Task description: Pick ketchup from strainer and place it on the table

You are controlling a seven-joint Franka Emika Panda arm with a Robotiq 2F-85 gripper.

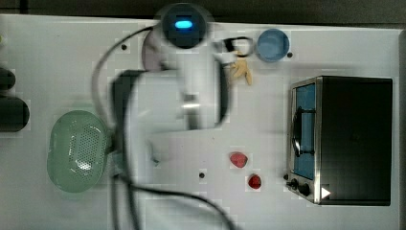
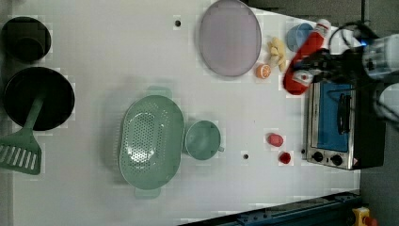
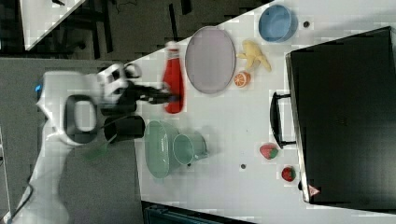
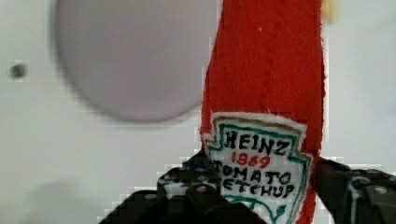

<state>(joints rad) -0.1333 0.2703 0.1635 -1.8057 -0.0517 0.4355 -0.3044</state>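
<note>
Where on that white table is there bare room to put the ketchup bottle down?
The tool holds the ketchup. Bare table lies between the black pots, strainer and lilac plate; more lies between cup and strawberries. It is crowded around the plate, orange slice and toaster oven.

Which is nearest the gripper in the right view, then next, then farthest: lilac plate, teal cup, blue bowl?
Measured from the gripper holding the ketchup:
1. Lilac plate, just to the right view's right.
2. Teal cup, below.
3. Blue bowl, far upper right.
</note>
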